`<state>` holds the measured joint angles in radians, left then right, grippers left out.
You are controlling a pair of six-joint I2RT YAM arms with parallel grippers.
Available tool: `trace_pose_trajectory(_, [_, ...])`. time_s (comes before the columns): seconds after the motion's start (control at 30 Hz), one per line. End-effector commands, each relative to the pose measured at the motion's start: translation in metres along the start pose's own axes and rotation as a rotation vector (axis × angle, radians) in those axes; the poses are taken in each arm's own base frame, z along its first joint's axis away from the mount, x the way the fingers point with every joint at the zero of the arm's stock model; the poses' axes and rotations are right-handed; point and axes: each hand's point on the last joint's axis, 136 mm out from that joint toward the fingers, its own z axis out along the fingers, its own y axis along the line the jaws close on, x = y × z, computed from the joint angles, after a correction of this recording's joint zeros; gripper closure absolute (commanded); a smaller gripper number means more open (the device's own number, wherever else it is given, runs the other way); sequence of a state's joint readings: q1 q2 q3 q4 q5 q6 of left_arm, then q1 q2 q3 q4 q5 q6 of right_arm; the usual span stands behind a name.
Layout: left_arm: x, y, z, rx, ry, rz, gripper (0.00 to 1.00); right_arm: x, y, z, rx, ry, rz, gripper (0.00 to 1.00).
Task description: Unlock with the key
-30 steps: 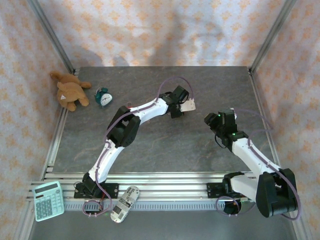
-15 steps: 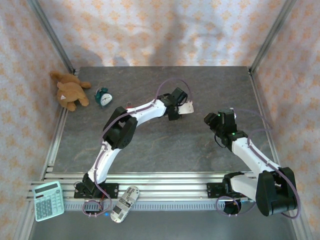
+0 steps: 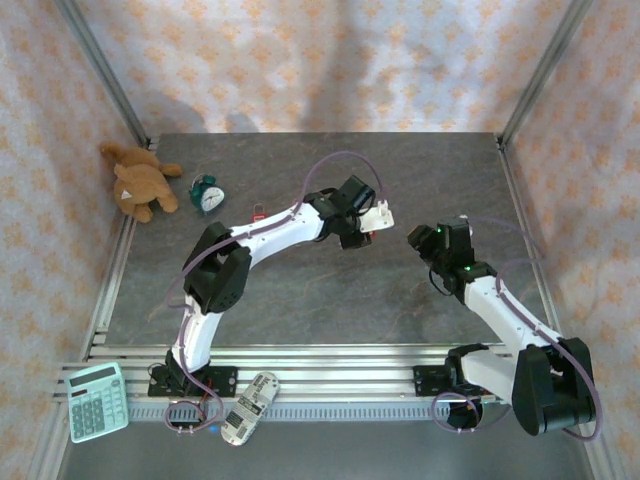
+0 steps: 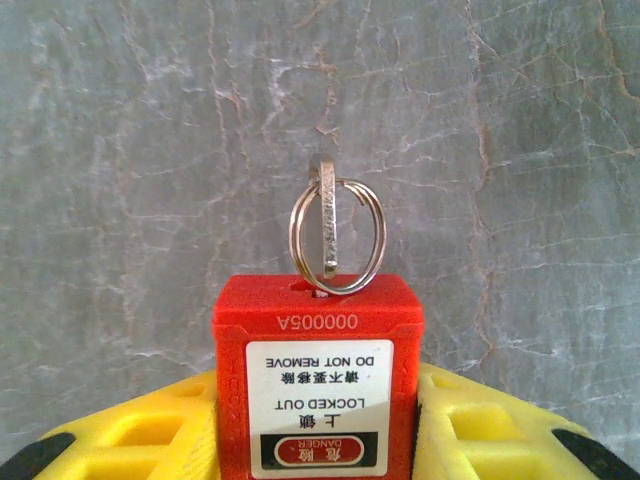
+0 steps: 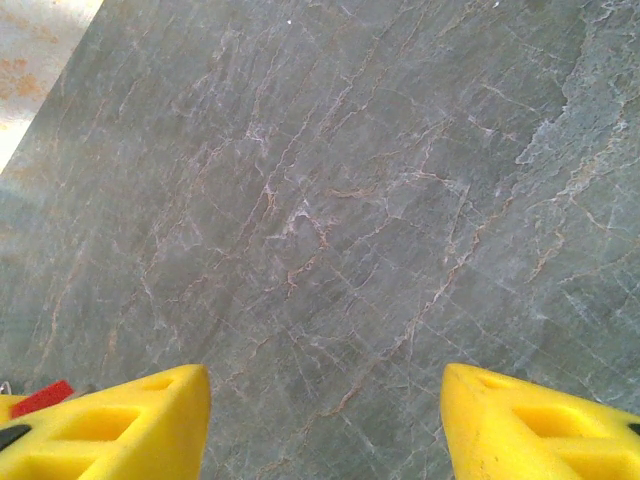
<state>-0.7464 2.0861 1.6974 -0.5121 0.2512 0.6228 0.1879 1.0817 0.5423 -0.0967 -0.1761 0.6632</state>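
**A:** Left wrist first: what is my left gripper [image 4: 318,432] doing?

**B:** I see its yellow fingers [image 4: 485,430] clamped on the red block-shaped padlock [image 4: 318,335]. The flat metal key [image 4: 327,225], on a round steel ring [image 4: 372,245], sits in the lock's end.

**A:** And my right gripper [image 5: 325,400]?

**B:** Jaws apart above the grey stone table [image 5: 330,200], gripping nothing.

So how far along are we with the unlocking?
Done: the key sits in the red padlock, which the left gripper clamps. In hand: the right gripper hangs open over the table, holding nothing. Left: grip the key and turn it; whether the lock has released cannot be seen.
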Motion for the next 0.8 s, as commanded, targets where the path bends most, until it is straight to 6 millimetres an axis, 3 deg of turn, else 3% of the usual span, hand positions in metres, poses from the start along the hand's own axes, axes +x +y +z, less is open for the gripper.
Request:
trace_pose_trajectory(0.0, [0.009,-0.014,0.011,0.065,0.016,-0.05,0.6,-0.003,-0.002,-0.004,0.002,-0.019,-0.014,0.38])
trace_pose_trajectory(0.13, [0.012,-0.02,0.014,0.089,0.024,-0.056,0.6,-0.003,-0.003,-0.004,0.008,-0.016,-0.019,0.38])
trace_pose_trajectory(0.3, [0.028,-0.022,0.035,0.087,0.08,-0.026,0.6,-0.002,-0.004,-0.004,0.006,-0.016,-0.02,0.38])
trace_pose_trajectory(0.77, [0.048,0.025,0.07,-0.04,0.153,0.045,0.59,0.0,-0.009,0.0,0.024,-0.012,-0.035,0.38])
